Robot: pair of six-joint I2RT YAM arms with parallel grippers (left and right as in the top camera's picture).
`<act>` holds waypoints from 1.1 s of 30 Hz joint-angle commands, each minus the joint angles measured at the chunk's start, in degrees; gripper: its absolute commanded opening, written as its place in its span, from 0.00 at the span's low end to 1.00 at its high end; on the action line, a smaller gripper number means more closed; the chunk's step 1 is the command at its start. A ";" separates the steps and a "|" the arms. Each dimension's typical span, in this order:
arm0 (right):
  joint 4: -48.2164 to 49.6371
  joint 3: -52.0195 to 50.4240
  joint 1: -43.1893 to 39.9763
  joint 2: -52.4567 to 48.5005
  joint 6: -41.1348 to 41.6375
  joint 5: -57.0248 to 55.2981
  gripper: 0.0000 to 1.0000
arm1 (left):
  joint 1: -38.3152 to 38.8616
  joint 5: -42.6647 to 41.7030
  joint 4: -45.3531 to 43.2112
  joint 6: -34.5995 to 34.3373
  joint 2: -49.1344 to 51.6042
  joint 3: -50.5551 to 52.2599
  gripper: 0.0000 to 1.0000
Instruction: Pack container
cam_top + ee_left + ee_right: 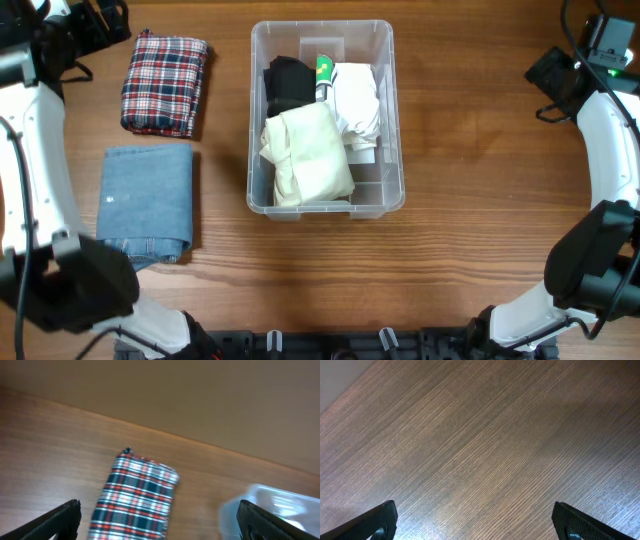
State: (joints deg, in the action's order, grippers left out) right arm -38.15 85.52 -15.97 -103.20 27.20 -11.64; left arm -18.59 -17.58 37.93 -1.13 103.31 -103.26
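The clear container (397,150) sits in the middle of the table. It holds a black garment (290,80), a cream garment (310,155), a white garment (357,100) and a small green item (324,68). Left of it lie a folded plaid cloth (165,82) and folded blue jeans (147,200). My left gripper (159,520) is open at the table's far left, above the plaid cloth (137,500), with a container corner (280,507) by its right finger. At the far right my right gripper (475,520) hangs open over bare wood, holding nothing.
The wooden table (480,150) stretches bare between the container and the right arm (610,130). The left arm (35,150) runs along the left edge beside the jeans. A black rail (330,345) lines the near edge.
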 commanded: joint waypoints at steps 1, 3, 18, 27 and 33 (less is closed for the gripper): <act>0.15 -0.04 0.13 -0.70 0.87 -0.35 1.00 | -2.86 1.09 -1.88 2.19 6.60 -1.22 1.00; 0.17 -0.04 0.13 -0.70 0.87 -0.35 1.00 | -3.91 1.14 -1.29 2.21 9.51 -1.22 1.00; 0.15 -0.04 0.13 -0.70 0.87 -0.35 1.00 | -6.86 -9.88 -2.38 4.13 25.44 -1.20 1.00; 0.15 -0.04 0.13 -0.70 0.87 -0.35 1.00 | -6.78 -11.80 -0.26 3.93 30.40 -0.98 1.00; 0.15 -0.04 0.13 -0.70 0.87 -0.37 1.00 | -6.08 -14.56 0.90 3.98 31.61 -0.90 1.00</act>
State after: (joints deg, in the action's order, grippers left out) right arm -38.15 85.52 -15.97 -103.20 27.20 -11.64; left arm -25.19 -29.80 37.85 1.89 133.71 -103.53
